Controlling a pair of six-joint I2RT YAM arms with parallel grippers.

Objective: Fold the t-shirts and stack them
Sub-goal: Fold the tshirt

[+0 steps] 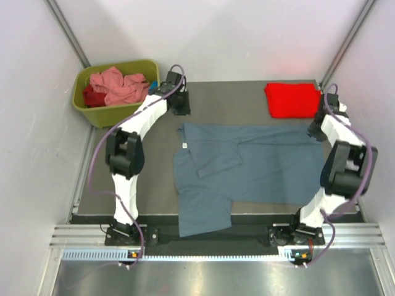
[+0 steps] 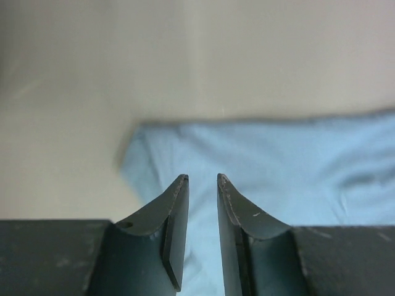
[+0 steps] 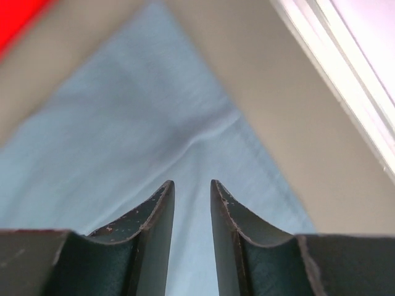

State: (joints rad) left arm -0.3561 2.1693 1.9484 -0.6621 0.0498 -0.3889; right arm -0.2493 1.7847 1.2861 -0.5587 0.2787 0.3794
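A slate blue-grey t-shirt (image 1: 259, 166) lies spread across the table, partly folded, with a sleeve turned over its middle and a small white neck label (image 1: 184, 145) at its left edge. Its near left part hangs over the table's front edge. My left gripper (image 1: 180, 108) hovers at the shirt's far left corner, jaws a little apart and empty; the cloth (image 2: 278, 160) shows below my left gripper (image 2: 202, 177). My right gripper (image 1: 316, 130) is over the far right corner, also slightly open and empty above the cloth (image 3: 123, 135), as the right wrist view of it (image 3: 191, 182) shows.
A folded bright red t-shirt (image 1: 292, 99) lies at the back right; its corner shows in the right wrist view (image 3: 15, 15). An olive-green bin (image 1: 111, 114) at the back left holds a salmon pink shirt (image 1: 117, 84) and a dark red one (image 1: 91, 95). White walls enclose the table.
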